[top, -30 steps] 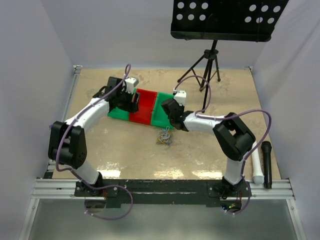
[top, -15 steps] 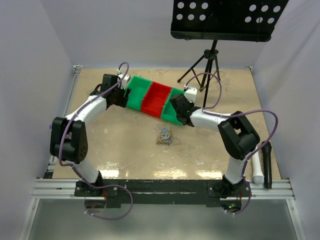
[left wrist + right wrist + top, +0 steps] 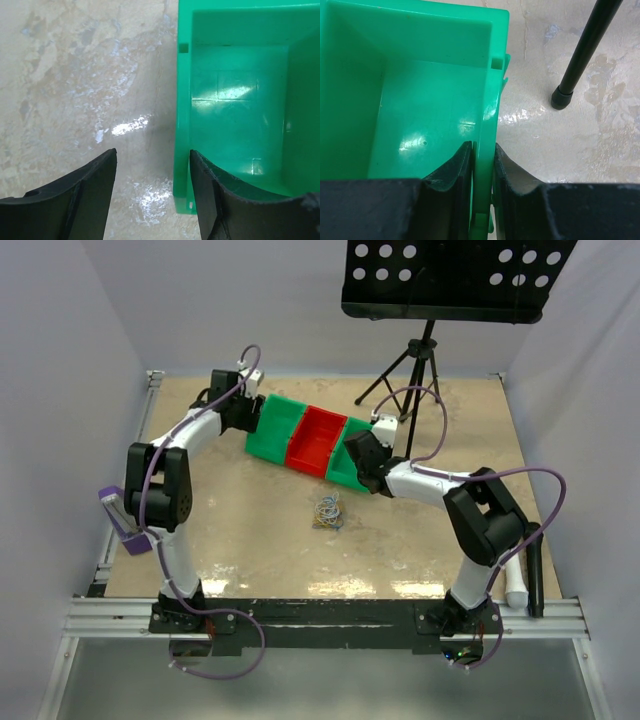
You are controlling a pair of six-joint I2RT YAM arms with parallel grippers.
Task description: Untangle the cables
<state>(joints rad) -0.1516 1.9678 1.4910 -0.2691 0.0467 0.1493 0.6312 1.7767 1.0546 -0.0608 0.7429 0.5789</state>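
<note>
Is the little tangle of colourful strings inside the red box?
No, the small tangle of thin coloured cables lies on the tan tabletop, apart from the red plastic bin.

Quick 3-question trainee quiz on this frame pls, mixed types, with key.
1. True or false: the right fingers clamp a wall of the right green bin.
2. Where do the cables lie? A: in the red bin. B: bunched on the table, nearer the bins than the arm bases. C: draped over the tripod.
3. Fill the gap: the left fingers stand ____, one on each side of the left green bin's end wall.
Key: 1 true; 2 B; 3 open.
</note>
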